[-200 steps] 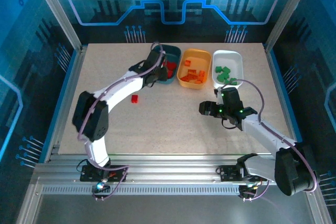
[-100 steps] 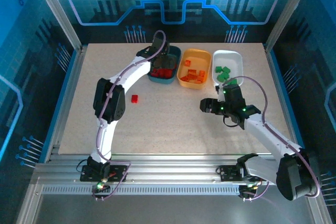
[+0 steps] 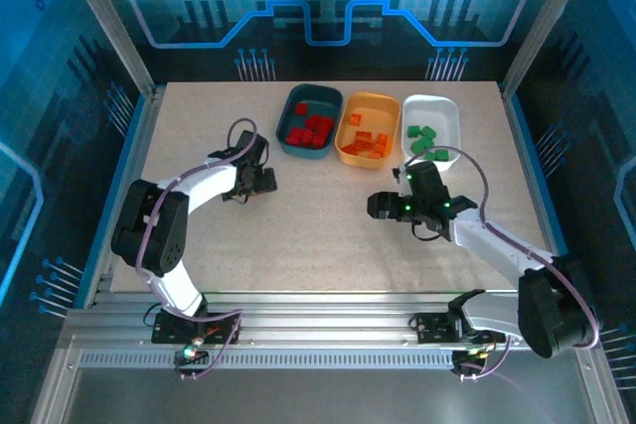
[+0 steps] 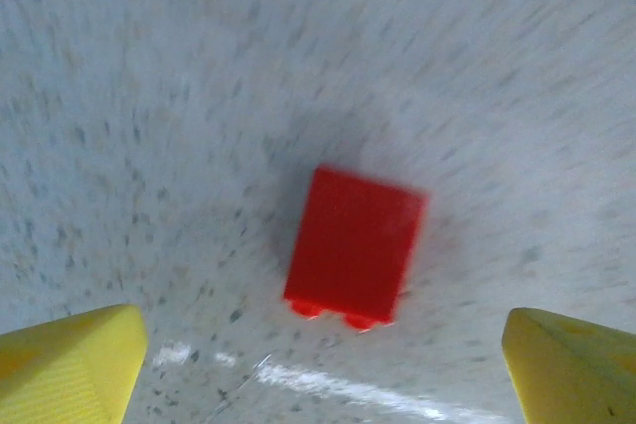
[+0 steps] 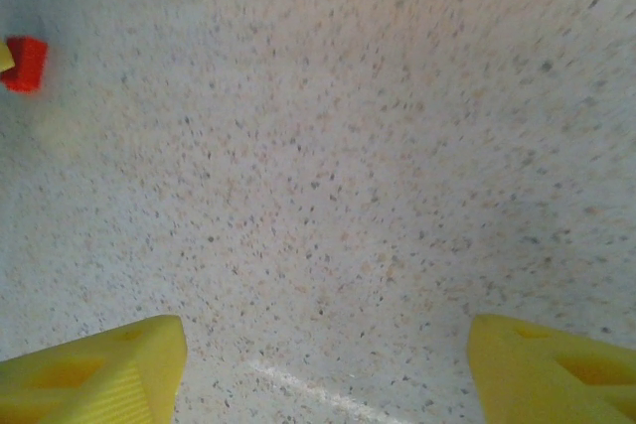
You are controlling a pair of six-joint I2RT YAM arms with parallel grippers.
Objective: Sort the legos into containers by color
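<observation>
Risks clipping a corner of the skewed red lego and skidding it, with left hand released overhead.

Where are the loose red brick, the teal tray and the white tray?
Loose red brick (image 4: 356,245), left wrist view, its broad face.
Teal tray (image 3: 323,99), top external view, bare floor.
White tray (image 3: 437,111), top external view, bare floor.

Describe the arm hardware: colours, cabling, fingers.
The left arm and right arm have white links, bulky black joint housings and a thin purple cable looping alongside. Small green lights glow on the right wrist. The left fingers and right fingers are yellow and wedge-shaped.
</observation>
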